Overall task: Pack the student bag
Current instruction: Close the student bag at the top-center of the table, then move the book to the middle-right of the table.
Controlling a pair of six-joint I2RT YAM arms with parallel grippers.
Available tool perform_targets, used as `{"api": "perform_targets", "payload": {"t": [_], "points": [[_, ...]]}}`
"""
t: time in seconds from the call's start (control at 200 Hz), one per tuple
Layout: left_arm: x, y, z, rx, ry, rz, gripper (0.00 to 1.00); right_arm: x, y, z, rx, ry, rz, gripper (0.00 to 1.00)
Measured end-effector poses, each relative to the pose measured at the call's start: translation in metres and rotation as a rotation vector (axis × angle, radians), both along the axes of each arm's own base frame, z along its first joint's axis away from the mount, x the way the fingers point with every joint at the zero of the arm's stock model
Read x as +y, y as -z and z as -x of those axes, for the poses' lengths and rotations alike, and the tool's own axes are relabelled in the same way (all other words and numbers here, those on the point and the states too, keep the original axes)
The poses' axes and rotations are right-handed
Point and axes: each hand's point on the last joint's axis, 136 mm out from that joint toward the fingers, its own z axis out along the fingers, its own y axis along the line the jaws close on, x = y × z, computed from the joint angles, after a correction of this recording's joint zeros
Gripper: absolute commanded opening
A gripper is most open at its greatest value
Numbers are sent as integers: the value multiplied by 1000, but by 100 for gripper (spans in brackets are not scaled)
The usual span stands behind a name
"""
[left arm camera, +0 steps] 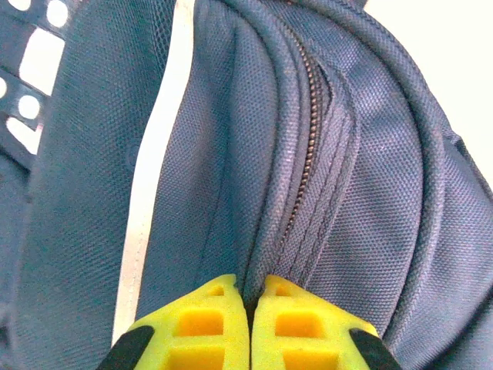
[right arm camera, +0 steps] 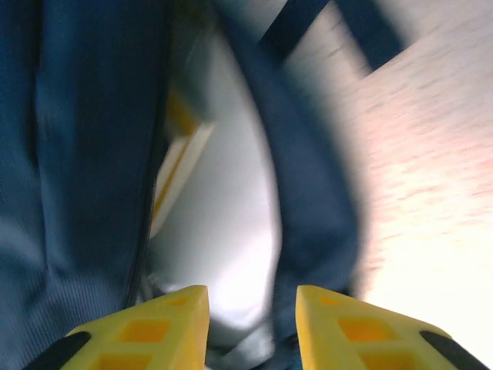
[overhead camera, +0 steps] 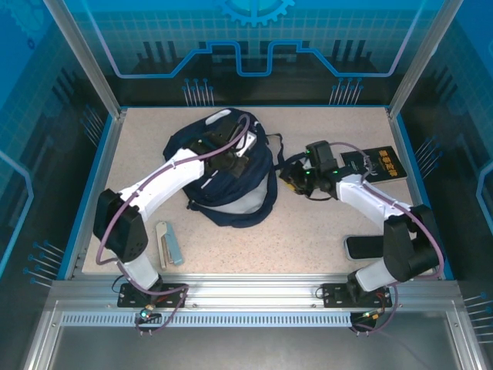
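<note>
The bag (overhead camera: 258, 183) lies mid-table (overhead camera: 308, 231), slumped and soft; we judge it light but floppy, so its mouth will sag shut unless held. The stitched rim by the zipper (left arm camera: 308, 154) looks the firmest place to grip. Our left gripper (left arm camera: 250, 297) has its fingers pressed together, apparently pinching a fabric fold just beside that zipper. Our right gripper (right arm camera: 253, 297) hangs with fingers spread and empty over the pale lining (right arm camera: 231, 193), where something yellow-edged shows, blurred. A navy book (overhead camera: 383, 163) lies right of the bag, a dark flat thing (overhead camera: 362, 247) near our right base, a grey-blue stapler (overhead camera: 169, 243) near the left. Loose straps (overhead camera: 279, 158) could snag us.
</note>
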Motion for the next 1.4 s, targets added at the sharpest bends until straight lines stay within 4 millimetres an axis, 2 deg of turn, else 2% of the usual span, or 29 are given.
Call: {"api": "perform_targets", "payload": {"t": [0.015, 0.095, 0.165, 0.205, 0.305, 0.345, 0.455, 0.63, 0.785, 0.91, 1.075, 1.281, 1.401], "points": [[0, 2, 3, 7, 8, 5, 1, -8, 2, -1, 7, 17, 18, 47], [2, 11, 18, 40, 28, 25, 24, -40, 10, -4, 26, 43, 106, 57], [2, 16, 25, 65, 20, 47, 51, -60, 13, -13, 46, 59, 160, 67], [1, 17, 26, 75, 5, 62, 63, -72, 13, -23, 51, 74, 187, 71], [-2, 14, 23, 77, -51, 116, 80, -101, 17, -51, 60, 110, 255, 82], [-3, 11, 21, 72, -72, 137, 84, -113, 19, -61, 64, 130, 280, 86], [-8, 1, 18, 67, -121, 205, 91, -141, 27, -82, 100, 176, 343, 90], [-11, -6, 17, 74, -168, 264, 97, -177, 35, -113, 140, 237, 422, 91], [-10, -7, 17, 81, -195, 276, 99, -209, 45, -126, 191, 289, 451, 89], [-8, -7, 15, 83, -217, 280, 99, -227, 59, -132, 235, 302, 453, 88], [-5, -7, 13, 84, -240, 288, 99, -228, 84, -129, 301, 265, 440, 86], [-5, -10, 11, 85, -258, 301, 99, -220, 83, -127, 288, 223, 418, 84], [-6, -11, 9, 84, -258, 303, 99, -198, 82, -115, 270, 171, 361, 83]]}}
